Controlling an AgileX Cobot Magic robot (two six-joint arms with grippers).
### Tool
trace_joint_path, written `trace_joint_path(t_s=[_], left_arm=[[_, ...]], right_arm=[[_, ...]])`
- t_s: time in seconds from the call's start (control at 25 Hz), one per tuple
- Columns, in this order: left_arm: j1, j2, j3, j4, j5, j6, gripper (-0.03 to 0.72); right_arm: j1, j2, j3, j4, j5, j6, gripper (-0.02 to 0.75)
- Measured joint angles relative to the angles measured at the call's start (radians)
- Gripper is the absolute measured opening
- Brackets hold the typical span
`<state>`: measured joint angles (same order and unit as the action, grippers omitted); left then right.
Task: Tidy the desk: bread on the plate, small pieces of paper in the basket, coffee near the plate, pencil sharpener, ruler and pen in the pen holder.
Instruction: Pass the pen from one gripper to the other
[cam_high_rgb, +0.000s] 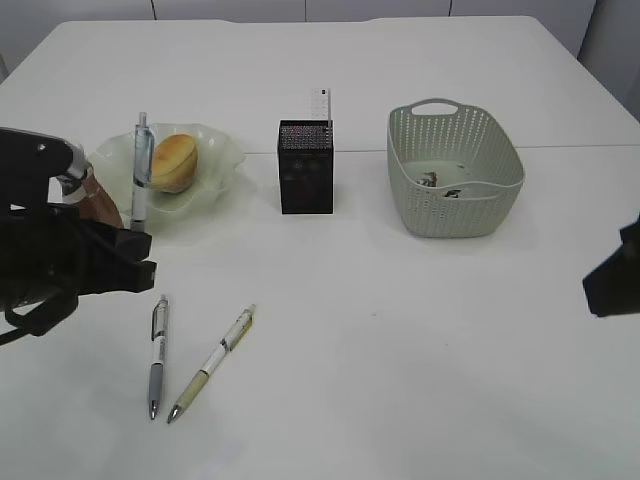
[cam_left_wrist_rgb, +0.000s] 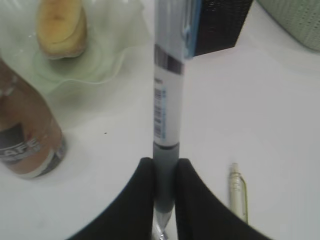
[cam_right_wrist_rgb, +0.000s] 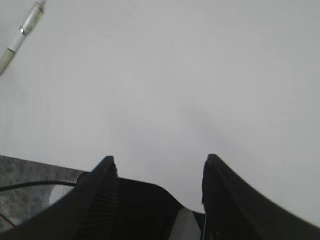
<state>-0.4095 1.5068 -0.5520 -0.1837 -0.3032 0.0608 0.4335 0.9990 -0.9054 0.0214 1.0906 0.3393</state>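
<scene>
My left gripper (cam_high_rgb: 135, 243) (cam_left_wrist_rgb: 165, 167) is shut on a blue-and-white pen (cam_high_rgb: 141, 170) (cam_left_wrist_rgb: 167, 95), holding it upright above the table's left side, in front of the plate. The bread (cam_high_rgb: 173, 161) (cam_left_wrist_rgb: 61, 25) lies on the pale green wavy plate (cam_high_rgb: 222, 160) (cam_left_wrist_rgb: 112, 60). The brown coffee bottle (cam_high_rgb: 98, 203) (cam_left_wrist_rgb: 25, 135) stands beside the plate, partly hidden by my left arm. The black mesh pen holder (cam_high_rgb: 305, 167) (cam_left_wrist_rgb: 222, 22) holds a white ruler (cam_high_rgb: 322, 104). Two more pens lie on the table: a grey one (cam_high_rgb: 158, 355) and a cream one (cam_high_rgb: 212, 362) (cam_left_wrist_rgb: 239, 192) (cam_right_wrist_rgb: 20, 32). My right gripper (cam_right_wrist_rgb: 159, 167) is open and empty at the right edge (cam_high_rgb: 612, 280).
A grey-green basket (cam_high_rgb: 455, 170) (cam_left_wrist_rgb: 295, 20) stands right of the pen holder with small paper pieces (cam_high_rgb: 438, 183) inside. The white table (cam_high_rgb: 400, 350) stretches in front of it.
</scene>
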Motion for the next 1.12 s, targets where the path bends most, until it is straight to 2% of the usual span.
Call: trace_joint_path(t_s=[0.2, 0.36, 0.56, 0.68, 0.92, 1.12], left_arm=[[-0.082, 0.0, 0.002, 0.002, -0.075, -0.014, 0.057], [-0.105, -0.002, 0.002, 0.028, -0.185, -0.145, 0.057], [-0.105, -0.002, 0.002, 0.192, -0.277, -0.388, 0.057], [-0.105, -0.002, 0.002, 0.292, -0.277, -0.478, 0.057], [-0.105, -0.002, 0.002, 0.455, -0.267, -0.606, 0.057], [-0.107, -0.002, 0.002, 0.532, -0.265, -0.644, 0.057]], right_arm=[[0.0, 0.009, -0.004, 0.01, -0.132, 0.0, 0.428], [0.0, 0.027, -0.004, 0.01, -0.245, 0.0, 0.428], [0.0, 0.082, -0.004, 0.031, -0.385, -0.027, 0.428], [0.0, 0.131, -0.004, 0.047, -0.455, -0.05, 0.428], [0.0, 0.254, -0.004, 0.163, -0.624, -0.173, 0.428], [0.0, 0.385, -0.05, 0.294, -0.695, -0.346, 0.428]])
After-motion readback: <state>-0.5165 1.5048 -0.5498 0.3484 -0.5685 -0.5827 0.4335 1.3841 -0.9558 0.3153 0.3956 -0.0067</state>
